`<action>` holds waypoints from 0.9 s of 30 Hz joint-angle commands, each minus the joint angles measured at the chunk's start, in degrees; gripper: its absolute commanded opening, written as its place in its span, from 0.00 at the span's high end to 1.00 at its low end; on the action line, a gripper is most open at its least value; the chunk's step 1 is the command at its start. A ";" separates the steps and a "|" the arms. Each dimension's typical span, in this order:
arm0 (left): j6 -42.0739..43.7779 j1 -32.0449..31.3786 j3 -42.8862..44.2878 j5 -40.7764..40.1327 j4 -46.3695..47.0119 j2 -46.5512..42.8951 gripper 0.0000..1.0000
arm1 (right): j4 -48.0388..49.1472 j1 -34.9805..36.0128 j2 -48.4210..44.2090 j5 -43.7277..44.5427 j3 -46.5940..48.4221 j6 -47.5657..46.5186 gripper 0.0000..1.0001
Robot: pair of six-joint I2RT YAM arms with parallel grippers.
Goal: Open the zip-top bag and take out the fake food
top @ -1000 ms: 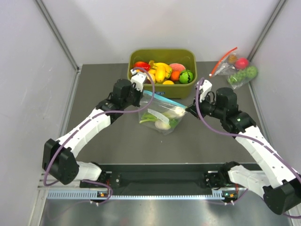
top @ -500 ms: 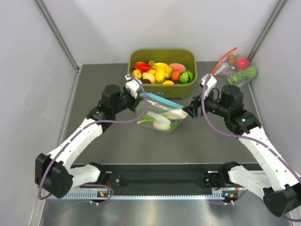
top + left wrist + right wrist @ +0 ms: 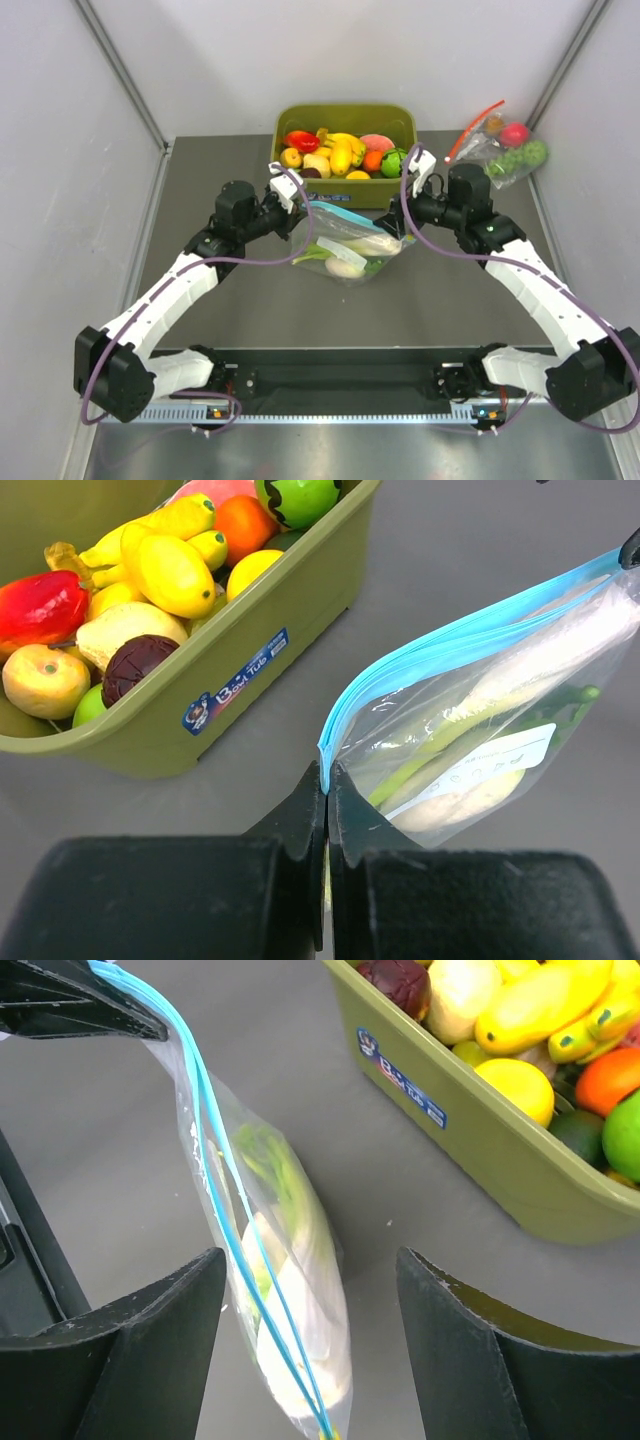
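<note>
1. The zip-top bag [image 3: 345,245] is located near the middle of the table [image 3: 230,310], just in front of the olive-green bin [image 3: 270,630] and between the two grippers.
2. The bag is held with its blue-green zip strip [image 3: 450,640] uppermost. The strip is stretched from the left gripper [image 3: 327,780] toward the right gripper [image 3: 308,1265].
3. The left gripper is clenched. Its two black fingers are pressed together on the corner of the bag, at the end of the zip strip.
4. The right gripper is released. Its jaws are spread wide, one on either side of the bag's other end, and the strip is seen passing through the gap. Whether either finger touches the plastic cannot be told.
5. The fake food [image 3: 352,243] is contained inside the bag. A white-stalked leek [image 3: 545,655] with green leaves is laid lengthwise under the strip. A white radish [image 3: 450,805] is seen below it, partly behind the white label patch [image 3: 490,760].
6. The two sides of the strip are seen running close together. Whether they are sealed cannot be told.
7. The bin is filled with red, yellow and orange toy fruits [image 3: 170,565].
8. A second clear bag [image 3: 505,148], fitted with a red zip strip, is placed at the far right corner of the table, well apart from the grippers.
</note>
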 commanded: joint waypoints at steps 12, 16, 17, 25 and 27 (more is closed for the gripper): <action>1.06 0.02 -0.30 2.08 3.80 -1.85 1.00 | 7.51 -0.29 6.14 -7.79 1.84 -1.85 0.34; 1.23 0.02 -0.12 2.17 3.53 -1.59 1.00 | 8.12 -0.11 7.28 -9.63 1.93 -1.94 0.34; 1.14 -0.07 -0.12 2.17 3.45 -1.59 1.00 | 8.21 0.06 7.37 -9.72 2.10 -1.94 0.34; 1.41 -1.12 0.05 2.70 3.27 -0.53 1.00 | 7.77 1.73 10.88 -11.48 4.48 -2.29 0.41; 1.32 -1.47 0.14 2.61 3.18 -0.36 1.00 | 7.69 1.74 12.02 -12.09 5.00 -2.29 0.43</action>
